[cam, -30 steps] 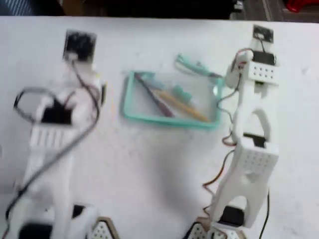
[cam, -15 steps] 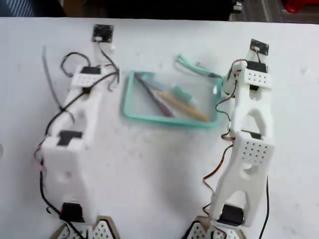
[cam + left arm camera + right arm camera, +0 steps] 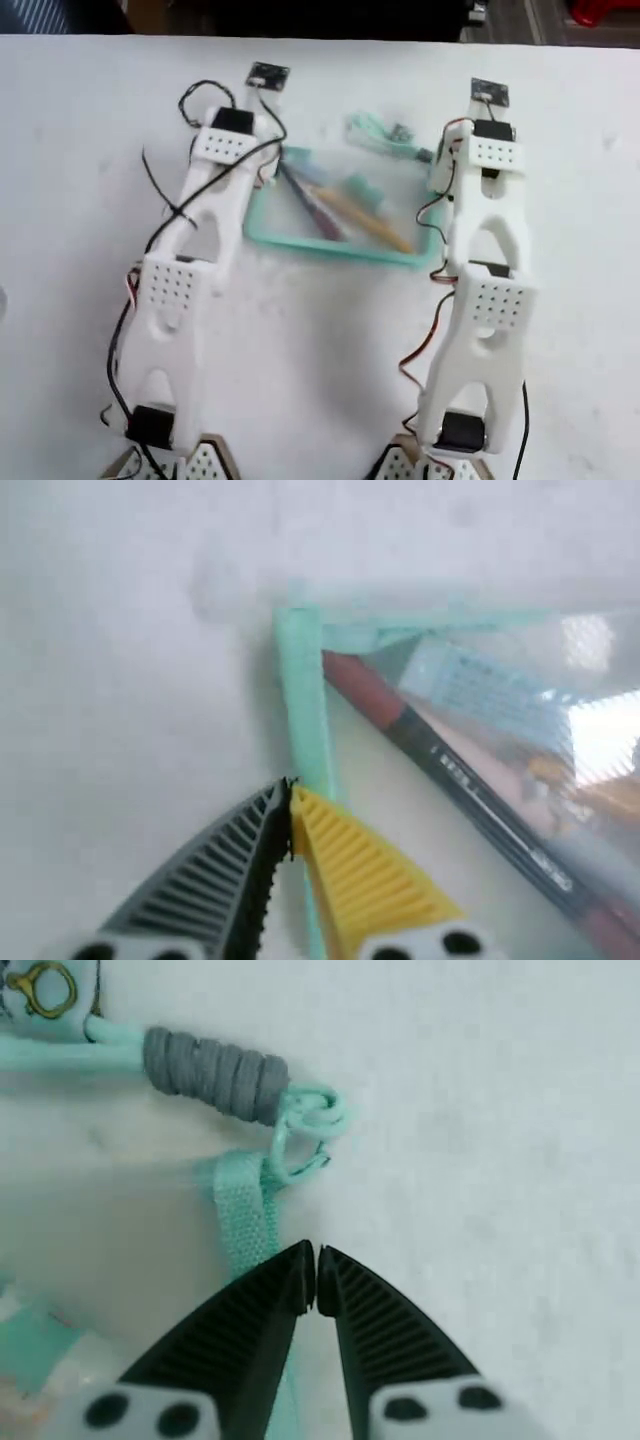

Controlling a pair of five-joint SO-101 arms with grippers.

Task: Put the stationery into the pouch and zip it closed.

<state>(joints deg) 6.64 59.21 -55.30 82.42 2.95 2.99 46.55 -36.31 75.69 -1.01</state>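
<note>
The clear pouch with a teal rim (image 3: 330,245) lies flat at the table's middle, and a dark red pen (image 3: 310,205), a yellow pencil (image 3: 365,220) and a teal eraser (image 3: 360,188) show through it. My left gripper (image 3: 292,795) is shut, its tips resting against the pouch's teal side edge (image 3: 300,680), with the pen (image 3: 440,765) just inside. At the opposite end my right gripper (image 3: 316,1265) is shut beside the teal webbing tab (image 3: 245,1210), a little short of the zipper pull ring (image 3: 308,1120). From above, the left gripper (image 3: 270,170) and right gripper (image 3: 438,165) flank the pouch.
A teal cord (image 3: 375,130) with a grey wrap (image 3: 215,1065) trails from the pouch's far right corner. Loose black cables (image 3: 165,200) hang off the left arm. The white table (image 3: 320,340) lies bare between the two arm bases.
The left arm swung in from the table's left side to the pouch's left edge. The right arm shifted slightly toward the pouch, which tilted a little.
</note>
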